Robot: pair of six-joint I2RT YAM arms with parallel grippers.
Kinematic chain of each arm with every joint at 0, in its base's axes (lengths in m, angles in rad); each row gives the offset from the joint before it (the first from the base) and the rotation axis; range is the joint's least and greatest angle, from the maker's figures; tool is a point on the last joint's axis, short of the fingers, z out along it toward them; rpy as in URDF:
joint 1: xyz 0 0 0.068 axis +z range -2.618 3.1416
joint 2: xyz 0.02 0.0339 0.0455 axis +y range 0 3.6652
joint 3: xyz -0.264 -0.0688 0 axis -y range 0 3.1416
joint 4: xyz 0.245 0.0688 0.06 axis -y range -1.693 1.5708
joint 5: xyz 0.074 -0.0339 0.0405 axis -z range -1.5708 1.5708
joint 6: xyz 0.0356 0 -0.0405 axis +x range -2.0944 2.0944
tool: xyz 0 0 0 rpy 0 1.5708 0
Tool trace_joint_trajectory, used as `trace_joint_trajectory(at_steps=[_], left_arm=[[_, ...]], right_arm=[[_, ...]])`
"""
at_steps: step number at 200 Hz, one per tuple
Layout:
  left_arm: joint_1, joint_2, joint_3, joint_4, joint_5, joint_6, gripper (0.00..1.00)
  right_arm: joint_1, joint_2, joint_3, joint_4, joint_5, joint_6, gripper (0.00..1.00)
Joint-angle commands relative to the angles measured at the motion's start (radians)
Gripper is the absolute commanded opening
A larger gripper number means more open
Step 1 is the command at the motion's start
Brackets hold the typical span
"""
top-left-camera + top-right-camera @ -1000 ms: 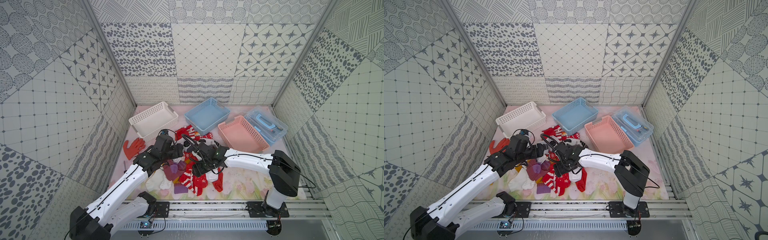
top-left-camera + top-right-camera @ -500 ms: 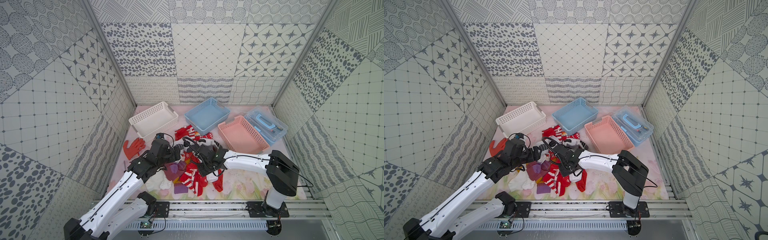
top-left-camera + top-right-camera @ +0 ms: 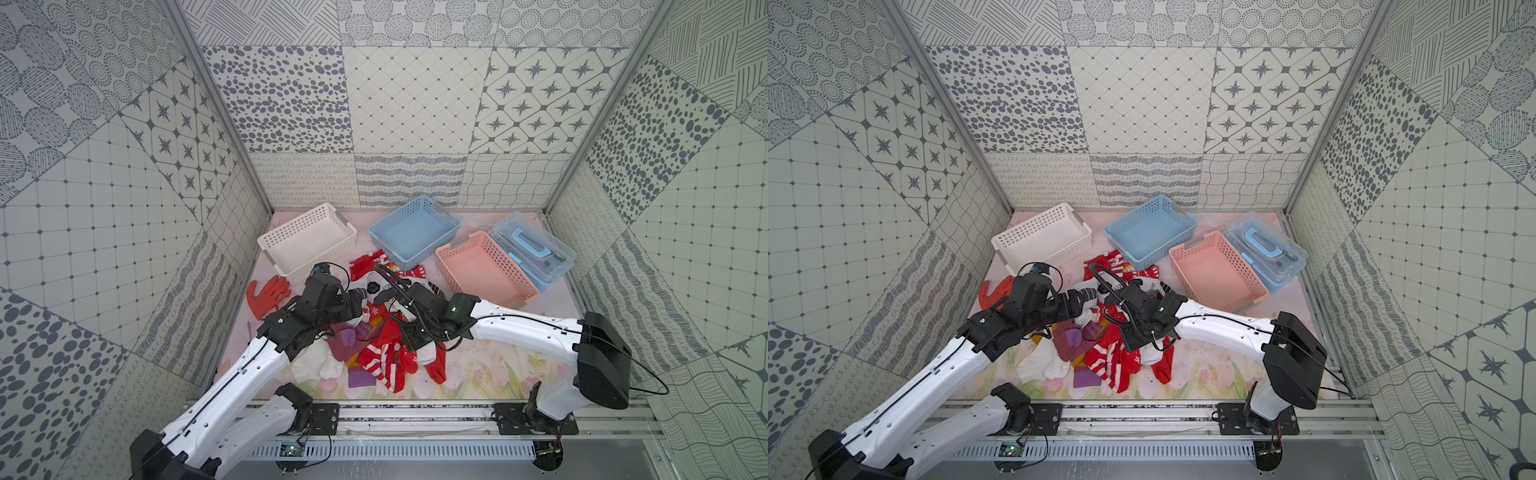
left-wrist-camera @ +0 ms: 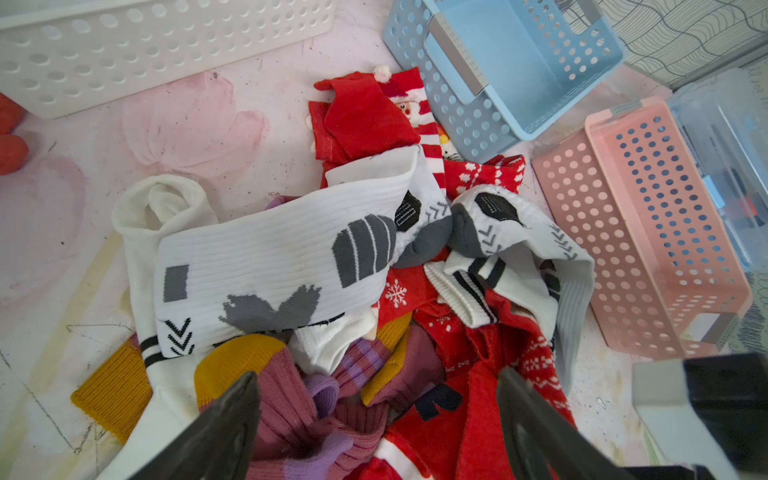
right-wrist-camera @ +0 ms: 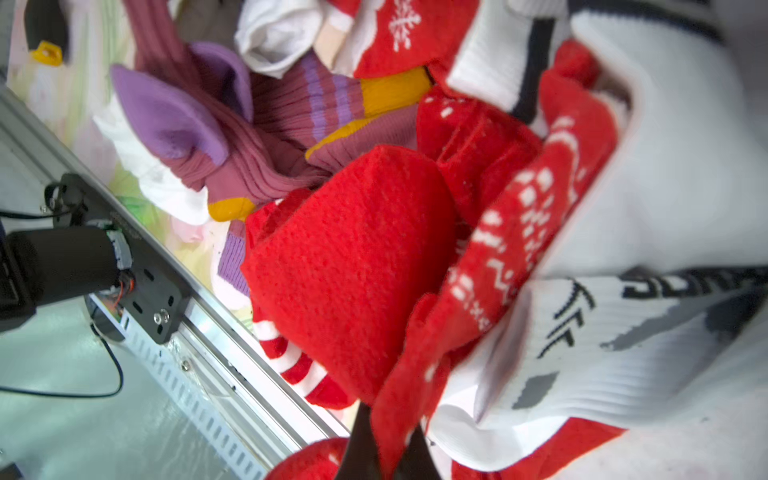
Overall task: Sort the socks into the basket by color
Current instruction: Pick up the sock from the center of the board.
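Socks (image 3: 374, 353) heaped in the middle of the tabletop and spilling toward its front edge: red ones with white stripes and snowflakes, white ones with grey and black marks, mauve ones with purple bands and mustard toes. Both arms reach in over the heap.

Right claw (image 5: 388, 451) is pinched together on a red patterned sock (image 5: 511, 216). The fabric is squeezed between the dark tips, right in the thick of the pile, with a white ribbed sock (image 5: 623, 353) pressed against it. Whether that red one is off the heap at all is hard to say, as the wrist view is blurred up close.

Left claw (image 4: 374, 415) stands wide apart, nothing between its fingers (image 4: 232, 415), over a mauve sock (image 4: 286, 399) on the left side of the pile. Beyond it a long white sock (image 4: 270, 257) with grey shapes lies across the others.

Along the back edge sit three baskets: white basket (image 3: 316, 259) toward the back left corner, blue basket (image 3: 432, 251) at the middle, pink basket (image 3: 453, 274) to its right. A clear box (image 3: 557, 249) with a blue handle sits just beside the pink one in the back right corner. An orange glove (image 3: 266, 293) lies flat near the left edge, just in front of the white basket, apart from the socks.
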Motion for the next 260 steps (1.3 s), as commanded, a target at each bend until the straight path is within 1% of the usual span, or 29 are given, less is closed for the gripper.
trace_joint_trajectory(at_steps=[1,22,28,35,40,47,53,59,69,70,117,141,177,205,228,260], left_arm=[[-0.001,0.017,0.02,0.015,0.026,0.036,0.88],[-0.001,0.027,0.019,0.036,0.047,0.037,0.87],[-0.001,0.029,0.018,0.041,0.049,0.037,0.87],[-0.001,0.033,0.02,0.047,0.051,0.037,0.87],[-0.001,0.037,0.021,0.05,0.053,0.037,0.87],[-0.001,0.042,0.021,0.054,0.054,0.036,0.87],[-0.001,0.046,0.018,0.059,0.057,0.035,0.87],[-0.001,0.05,0.018,0.062,0.059,0.034,0.87],[-0.002,0.055,0.018,0.066,0.059,0.032,0.87],[-0.001,0.056,0.017,0.067,0.059,0.032,0.87],[-0.002,0.07,0.016,0.078,0.077,0.028,0.86],[-0.007,0.07,0.017,0.079,0.085,0.027,0.86],[-0.018,0.088,0.036,0.071,0.098,0.04,0.86],[-0.031,0.105,0.05,0.072,0.107,0.047,0.86],[-0.053,0.129,0.063,0.071,0.107,0.053,0.86],[-0.098,0.176,0.088,0.073,0.101,0.064,0.86]], right_arm=[[-0.014,-0.049,0.024,0.02,-0.045,-0.01,0.0],[-0.039,-0.044,0.03,0.018,-0.095,-0.015,0.0],[-0.04,-0.042,0.028,0.021,-0.091,-0.016,0.07],[-0.041,-0.036,0.023,0.023,-0.095,-0.018,0.22],[-0.043,-0.03,0.02,0.023,-0.101,-0.02,0.25],[-0.043,-0.021,0.016,0.024,-0.106,-0.02,0.24],[-0.043,-0.015,0.009,0.033,-0.107,-0.019,0.21],[-0.044,-0.012,0.0,0.046,-0.109,-0.015,0.14],[-0.045,-0.004,-0.007,0.053,-0.113,-0.012,0.0],[-0.045,-0.004,-0.008,0.054,-0.113,-0.012,0.0],[-0.049,-0.018,0.0,0.05,-0.111,-0.014,0.0],[-0.056,-0.072,0.037,0.04,-0.134,-0.025,0.0],[-0.106,-0.162,0.092,0.021,-0.173,-0.026,0.0],[-0.191,-0.24,0.103,0.029,-0.202,-0.016,0.0],[-0.283,-0.279,0.11,0.039,-0.237,-0.017,0.0],[-0.424,-0.292,0.13,0.006,-0.202,-0.042,0.0]])
